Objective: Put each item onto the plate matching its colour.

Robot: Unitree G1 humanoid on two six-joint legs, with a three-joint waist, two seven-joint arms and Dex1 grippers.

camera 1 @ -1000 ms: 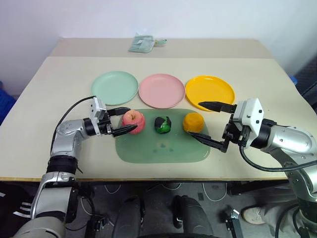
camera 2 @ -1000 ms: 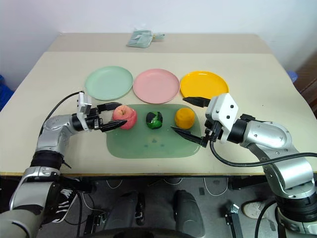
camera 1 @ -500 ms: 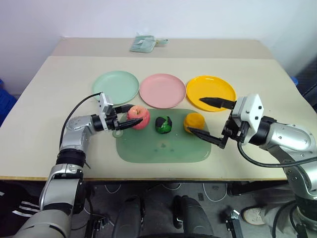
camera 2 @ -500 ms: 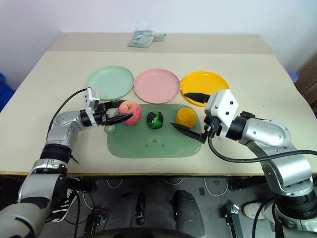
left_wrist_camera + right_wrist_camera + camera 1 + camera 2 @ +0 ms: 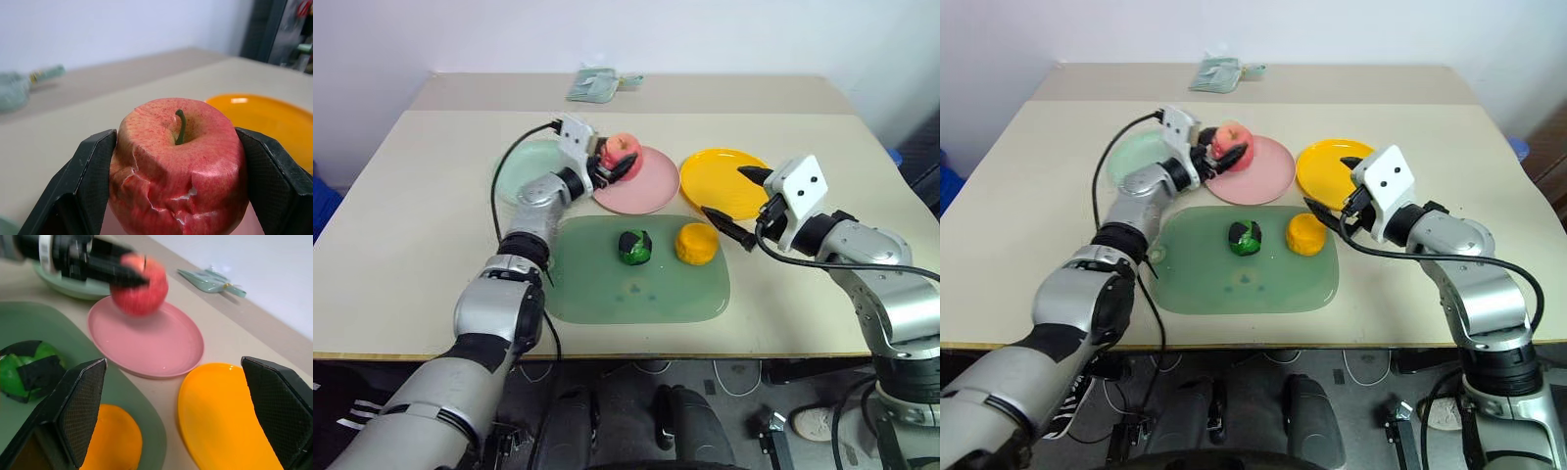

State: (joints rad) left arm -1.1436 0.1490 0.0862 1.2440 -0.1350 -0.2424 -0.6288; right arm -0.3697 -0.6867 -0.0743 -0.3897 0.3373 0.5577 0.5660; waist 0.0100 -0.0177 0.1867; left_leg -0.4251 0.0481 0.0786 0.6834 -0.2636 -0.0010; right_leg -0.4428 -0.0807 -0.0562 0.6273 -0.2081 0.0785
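Observation:
My left gripper (image 5: 617, 162) is shut on the pinkish-red apple (image 5: 178, 164) and holds it above the left part of the pink plate (image 5: 646, 186). Its black fingers (image 5: 93, 169) press on both sides of the apple. The pale mint plate (image 5: 521, 176) lies left of the pink one, partly behind my left arm. The orange-yellow plate (image 5: 720, 176) lies to its right. The dark green ball (image 5: 634, 247) and the orange-yellow fruit (image 5: 696, 244) rest on the green mat (image 5: 636, 289). My right gripper (image 5: 736, 199) stands open over the near edge of the orange-yellow plate, beside the fruit, holding nothing.
A pale green packet (image 5: 597, 83) lies at the back of the table. The translucent green mat takes up the middle front. The table's front edge runs close below the mat.
My left gripper shut on the apple, lifted it off the mat and carried it back and right to the pink plate. My right gripper, still open, moved from beside the fruit toward the orange-yellow plate.

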